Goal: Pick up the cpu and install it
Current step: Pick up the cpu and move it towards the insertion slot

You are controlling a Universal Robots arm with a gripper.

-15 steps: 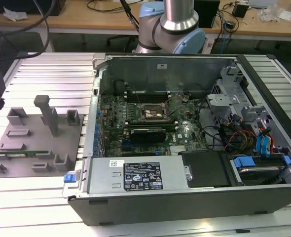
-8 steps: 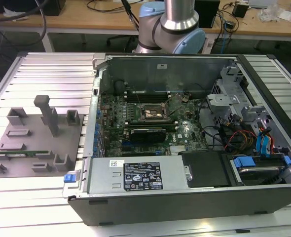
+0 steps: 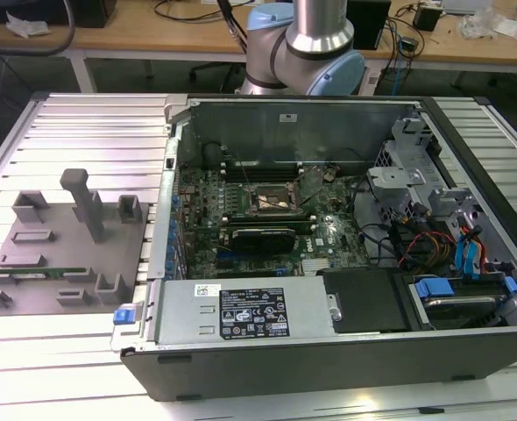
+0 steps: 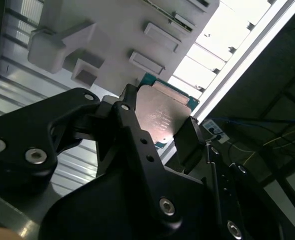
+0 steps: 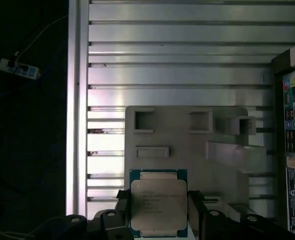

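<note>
Cpu (image 5: 158,207) is clamped by its edges betw. fingers of gripper (image 5: 158,216), above grey fixture tray (image 5: 187,150). Tray is laid on slatted alu. table (image 5: 177,55) beside open PC case (image 3: 329,351); wooden benches (image 3: 153,35) behind.

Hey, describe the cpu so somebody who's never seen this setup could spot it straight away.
In the first wrist view, find the black gripper over the grey holder plate on the slotted metal table. Clamped in it is the cpu: a small flat square, silvery on top with a green rim, unlike the matte grey blocks behind it.
</note>
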